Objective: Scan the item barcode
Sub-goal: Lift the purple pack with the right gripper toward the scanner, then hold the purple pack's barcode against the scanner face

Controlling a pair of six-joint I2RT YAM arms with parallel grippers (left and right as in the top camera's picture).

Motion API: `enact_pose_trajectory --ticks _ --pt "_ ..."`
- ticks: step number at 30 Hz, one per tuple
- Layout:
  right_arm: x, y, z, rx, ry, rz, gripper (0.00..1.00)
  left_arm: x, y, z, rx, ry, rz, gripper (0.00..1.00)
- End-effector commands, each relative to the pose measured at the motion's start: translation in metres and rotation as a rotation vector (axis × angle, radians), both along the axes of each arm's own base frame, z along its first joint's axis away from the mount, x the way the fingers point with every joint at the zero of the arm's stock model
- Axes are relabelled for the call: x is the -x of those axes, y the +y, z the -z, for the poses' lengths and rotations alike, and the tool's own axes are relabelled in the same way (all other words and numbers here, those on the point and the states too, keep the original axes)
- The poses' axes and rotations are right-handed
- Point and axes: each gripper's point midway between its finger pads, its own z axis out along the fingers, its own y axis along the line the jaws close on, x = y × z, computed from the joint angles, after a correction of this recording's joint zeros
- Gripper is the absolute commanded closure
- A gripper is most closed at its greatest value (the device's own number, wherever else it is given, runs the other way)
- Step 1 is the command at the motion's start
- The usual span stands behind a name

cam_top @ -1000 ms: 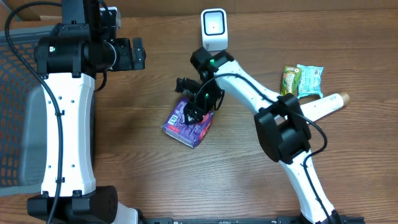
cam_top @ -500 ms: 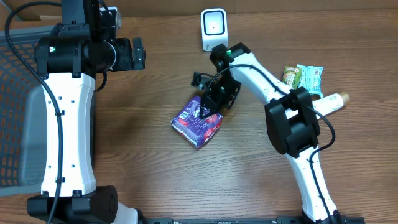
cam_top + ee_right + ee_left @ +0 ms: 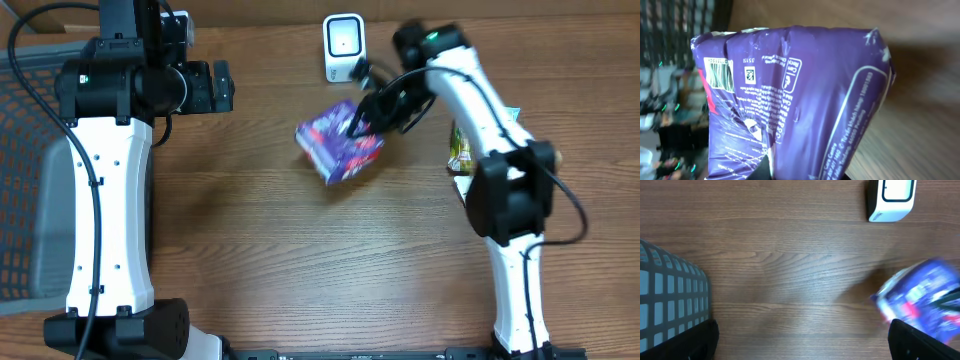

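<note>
The item is a purple packet, held off the table just below and beside the white scanner. My right gripper is shut on the packet's right end. In the right wrist view the packet fills the frame, its barcode at the upper left, with one dark fingertip against its lower edge. My left gripper stays open at the upper left, apart from the packet. The left wrist view shows the blurred packet at the right, the scanner at the top, and nothing between the left gripper fingers.
A grey mesh basket stands at the table's left edge, also in the left wrist view as the basket. A green snack packet lies at the right, partly behind my right arm.
My right gripper closed on the purple packet, lifted it off the table and carried it up and right toward the scanner. The left arm has not moved.
</note>
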Motion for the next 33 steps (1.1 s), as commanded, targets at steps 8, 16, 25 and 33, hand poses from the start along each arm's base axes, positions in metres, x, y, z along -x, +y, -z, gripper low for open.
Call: enact_pose_trajectory --ticks 8,16,25,33 --pt "-0.042 -0.066 -0.135 0.372 -0.378 0.636 0.96 -0.001 0.0 -0.002 -0.006 -0.009 0.02 0.0" --pt "-0.037 -0.054 -0.146 0.446 -0.481 0.665 0.96 -0.002 0.0 -0.002 -0.006 -0.01 0.02 0.0" --pt "-0.104 -0.101 -0.2 0.7 -0.955 0.894 0.96 -0.001 0.0 -0.002 -0.006 -0.009 0.02 0.0" --pt "-0.161 -0.118 -0.215 1.142 -1.327 0.676 0.96 -0.001 0.0 -0.002 -0.006 -0.009 0.02 0.01"
